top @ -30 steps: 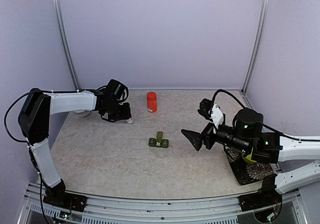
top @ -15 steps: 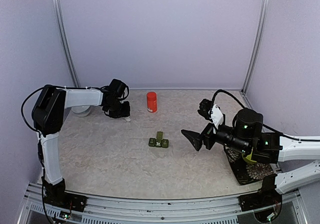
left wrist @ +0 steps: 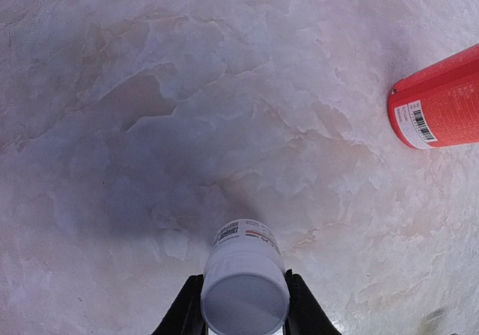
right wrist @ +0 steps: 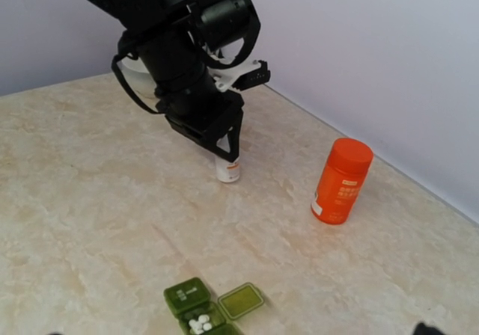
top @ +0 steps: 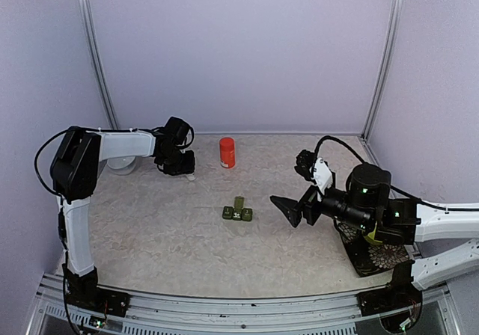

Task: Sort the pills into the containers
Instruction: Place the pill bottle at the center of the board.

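Observation:
The dark green containers box (top: 237,212) lies mid-table. In the right wrist view the containers box (right wrist: 196,305) has one lid (right wrist: 242,301) flipped open, and white pills (right wrist: 199,324) lie in the compartment beside it. My left gripper (top: 187,170) is shut on a small white pill bottle (top: 192,176), upright at the table surface, back left. From the left wrist, black fingers (left wrist: 185,312) clamp both sides of the white pill bottle (left wrist: 244,264). My right gripper (top: 289,209) hovers open to the right of the box, holding nothing.
A red-orange bottle (top: 227,152) stands upright at the back centre, right of the white bottle and apart from it. A white bowl (top: 123,166) sits behind the left arm. A lime-green bowl (top: 371,236) on a patterned mat (top: 374,259) lies under the right arm.
The left arm's elbow has swung up and to the right, and its gripper with the white bottle has edged slightly back. The right arm has barely moved.

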Robot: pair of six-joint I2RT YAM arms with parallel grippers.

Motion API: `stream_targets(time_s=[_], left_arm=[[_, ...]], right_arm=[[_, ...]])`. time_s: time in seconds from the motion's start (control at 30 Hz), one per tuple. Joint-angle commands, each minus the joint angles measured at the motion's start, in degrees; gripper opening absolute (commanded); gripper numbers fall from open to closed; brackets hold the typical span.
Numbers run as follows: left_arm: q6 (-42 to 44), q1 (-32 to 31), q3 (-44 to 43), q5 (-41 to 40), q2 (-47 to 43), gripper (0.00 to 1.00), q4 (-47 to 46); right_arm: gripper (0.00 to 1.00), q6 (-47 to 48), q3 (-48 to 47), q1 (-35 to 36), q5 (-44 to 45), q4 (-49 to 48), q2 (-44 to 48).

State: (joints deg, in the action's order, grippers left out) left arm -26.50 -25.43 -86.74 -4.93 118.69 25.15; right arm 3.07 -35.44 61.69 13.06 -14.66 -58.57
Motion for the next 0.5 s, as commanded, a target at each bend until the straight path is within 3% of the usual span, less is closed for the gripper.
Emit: stream_targets(time_s=[0.0,0.47], left_arm=[[0.54,0.48,-1.58,0.49,1.51,0.30,0.32],[0.09,0.72,-1.59,1.08,-0.03,0.51,-1.50]], right_arm=[[1.00,-0.97,0.75,-0.42,-0.07,-0.81,-0.24],[1.00,-1.44,1.52,-0.69,-0.30,-1.07,-0.57]])
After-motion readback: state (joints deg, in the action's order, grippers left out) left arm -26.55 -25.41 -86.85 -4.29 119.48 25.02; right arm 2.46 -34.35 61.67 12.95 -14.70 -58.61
